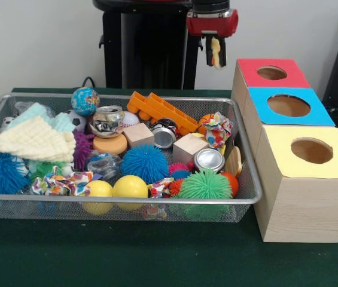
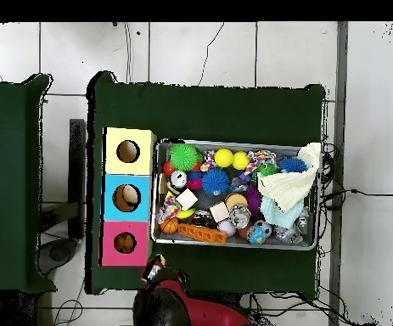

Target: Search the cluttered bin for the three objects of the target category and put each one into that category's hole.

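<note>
1. Front view: the gripper [image 1: 215, 52] is hanging high behind the wire bin [image 1: 249, 179], between the bin and the red-topped box [image 1: 249, 75]. Its fingers are clamping a small yellowish object [image 1: 216, 50] — what it is cannot be told.
2. The bin is sitting on the green tabletop [image 1: 157, 257], holding a crowded heap: a blue spiky ball [image 1: 144, 162], a green spiky ball [image 1: 204, 185], two yellow balls [image 1: 130, 186], crushed cans [image 1: 107, 119], wooden cubes [image 1: 189, 147], an orange toy block [image 1: 160, 112] and a cream cloth [image 1: 31, 140].
3. Three boxes are standing in a row just beside the bin — red, blue [image 1: 267, 110] and yellow [image 1: 288, 156] tops, each with a round hole.
4. Overhead view: the gripper [image 2: 154, 270] is hovering over the tabletop [image 2: 208, 110] just beside the red-topped box [image 2: 125, 243], off the bin's [image 2: 157, 191] corner.
</note>
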Tool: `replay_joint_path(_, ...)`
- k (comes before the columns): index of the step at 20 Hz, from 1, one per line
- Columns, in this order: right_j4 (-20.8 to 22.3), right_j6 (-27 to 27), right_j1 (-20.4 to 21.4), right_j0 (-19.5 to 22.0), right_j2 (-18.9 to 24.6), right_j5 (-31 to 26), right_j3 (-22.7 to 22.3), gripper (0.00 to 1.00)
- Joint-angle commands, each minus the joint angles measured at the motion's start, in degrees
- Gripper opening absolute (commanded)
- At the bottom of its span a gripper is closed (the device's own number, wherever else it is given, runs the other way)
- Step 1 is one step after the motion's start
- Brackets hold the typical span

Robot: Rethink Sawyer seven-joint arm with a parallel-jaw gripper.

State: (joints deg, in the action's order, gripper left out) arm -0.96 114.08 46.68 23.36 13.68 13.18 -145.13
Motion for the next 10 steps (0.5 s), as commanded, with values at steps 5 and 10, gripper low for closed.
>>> replay_joint_path(5, -7.23, 20.93, 0.80, -7.11, 0.81, 6.69, 2.09, 0.00)
replay_joint_path(10, -8.45, 22.79, 0.19, -9.59, 0.23, 7.16, 2.87, 0.00)
